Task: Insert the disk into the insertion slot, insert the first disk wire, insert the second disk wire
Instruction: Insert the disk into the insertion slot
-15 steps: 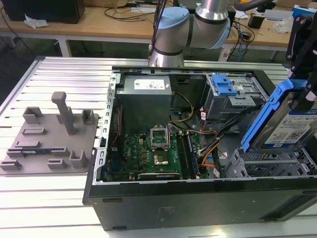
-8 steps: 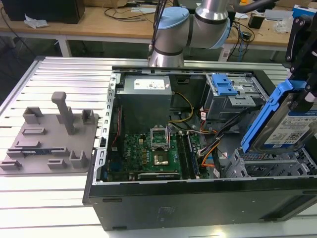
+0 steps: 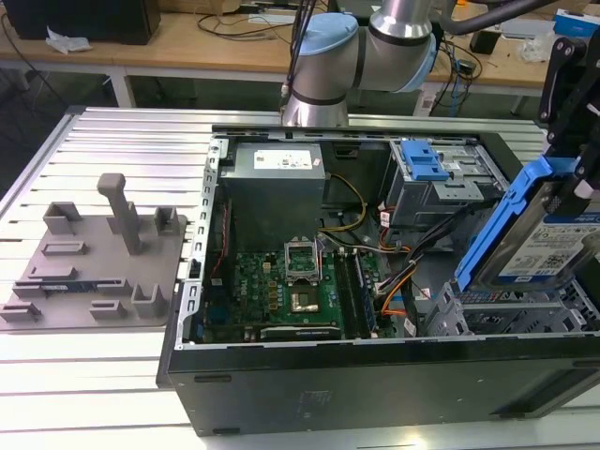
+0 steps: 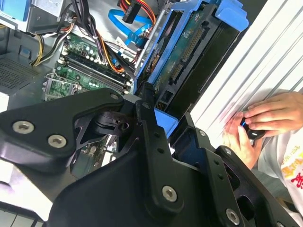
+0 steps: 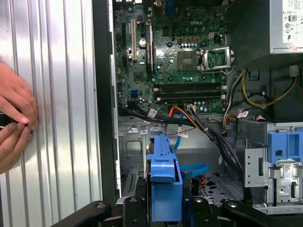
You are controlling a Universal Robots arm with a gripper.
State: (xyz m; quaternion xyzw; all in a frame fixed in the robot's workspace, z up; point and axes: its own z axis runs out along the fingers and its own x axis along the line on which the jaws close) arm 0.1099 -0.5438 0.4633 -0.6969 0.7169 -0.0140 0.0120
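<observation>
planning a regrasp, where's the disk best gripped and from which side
Likely by the blue frame at the disk's upper end, from above, where the gripper clamps it: the disk hangs tilted, lower end toward the insertion slot, leaving that end free.

Exterior view: even, diffuse light from above; the ribbed worktop (image 3: 103, 375) reads bright with mild glare, the computer case (image 3: 328, 394) side wall dark. The disk (image 3: 548, 248) at the exterior view's right edge is soft. Second wrist view: worktop washed out, a person's hands reasonably sharp. First wrist view: motherboard (image 5: 175, 52) evenly lit, crisp.
</observation>
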